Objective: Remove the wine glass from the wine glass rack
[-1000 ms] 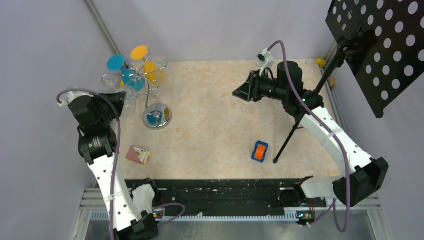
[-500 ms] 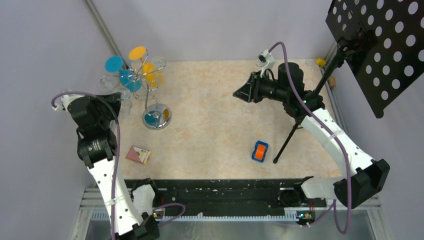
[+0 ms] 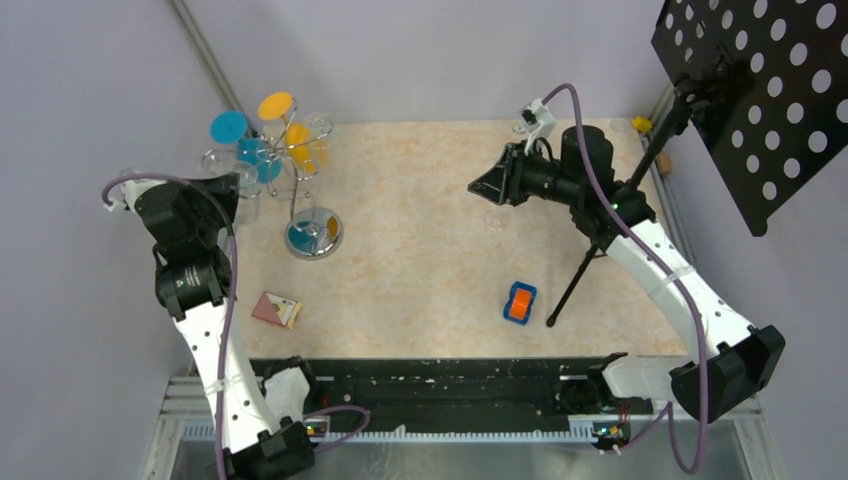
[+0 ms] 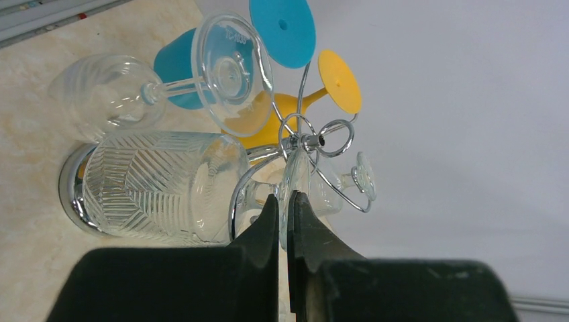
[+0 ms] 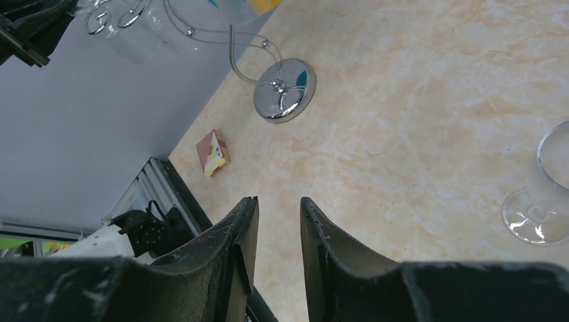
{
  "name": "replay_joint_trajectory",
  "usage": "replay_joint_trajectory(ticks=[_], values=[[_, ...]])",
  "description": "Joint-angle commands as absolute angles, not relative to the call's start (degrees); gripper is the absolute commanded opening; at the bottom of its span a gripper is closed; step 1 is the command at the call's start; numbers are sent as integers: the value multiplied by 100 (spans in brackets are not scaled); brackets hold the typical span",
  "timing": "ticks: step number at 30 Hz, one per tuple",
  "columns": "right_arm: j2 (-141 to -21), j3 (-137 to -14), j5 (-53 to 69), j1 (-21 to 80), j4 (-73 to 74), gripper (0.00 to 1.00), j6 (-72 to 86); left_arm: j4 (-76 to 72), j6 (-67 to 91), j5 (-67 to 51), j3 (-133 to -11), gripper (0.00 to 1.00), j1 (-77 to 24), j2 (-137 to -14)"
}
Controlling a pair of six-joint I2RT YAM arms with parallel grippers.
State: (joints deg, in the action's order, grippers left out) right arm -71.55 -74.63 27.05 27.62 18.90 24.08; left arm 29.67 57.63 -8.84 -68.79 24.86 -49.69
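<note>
Several stemmed glasses hang on the wine glass rack (image 3: 314, 233), which stands at the far left of the counter (image 3: 420, 250) on its round chrome base. The left wrist view sorts them out pretty well. There's a blue glass (image 4: 178, 64) and a yellow glass (image 4: 268, 121), both with their flat feet pointing up toward the wall. A plain clear glass (image 4: 107, 94) sits right beside the blue one. The wine glass (image 4: 161, 184) with the cut chevron pattern is the one closest to the camera. You can see straight through the clear bowls to the counter and the chrome base behind them. One more clear foot (image 4: 362, 176) pokes out past the rack's hub, but its bowl is too tangled up with the wire to make out.

The patterned wine glass is on the rack, lying sideways in that view, with its stem running through one of the curled wire arms. Its foot shows edge-on between the fingers of the left pincer (image 4: 284, 201). They're pressed nearly together and pinching the rim of that foot — only the sliver of glass sits between them.

The right pincer (image 5: 278, 208) is well apart from the rack, over the middle of the counter. Its fingers are spread, with bare counter showing in the gap. Near it a loose glass (image 5: 540, 215) stands upright on the counter, see-through down to the marbled surface.

Other stuff on the counter — a little box (image 3: 276, 310) near the left arm, a blue-and-orange block (image 3: 519, 302) nearer the right arm, and a black tripod stand (image 3: 575, 285) just beside that block.
</note>
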Motion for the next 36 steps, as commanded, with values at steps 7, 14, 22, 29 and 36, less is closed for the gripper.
replay_joint_trajectory(ticks=[7, 14, 22, 29, 36], values=[[-6901, -7335, 3116, 2725, 1526, 41, 2351, 1762, 5418, -2524, -7204, 0, 2540, -5399], [-6860, -7204, 3223, 2725, 1303, 42, 2588, 1658, 5562, -3134, -7140, 0, 2540, -5253], [-6815, -7086, 3300, 2725, 1123, 52, 2747, 2442, 5553, -3151, -7352, 0, 2540, -5128], [-6529, -6540, 3720, 2753, 72, 71, 3051, 2568, 5845, -3260, -7321, 0, 2540, -4790], [-6691, -6318, 3684, 3288, -1003, 73, 3636, 2578, 6379, -3750, -7240, 0, 2395, -4350]])
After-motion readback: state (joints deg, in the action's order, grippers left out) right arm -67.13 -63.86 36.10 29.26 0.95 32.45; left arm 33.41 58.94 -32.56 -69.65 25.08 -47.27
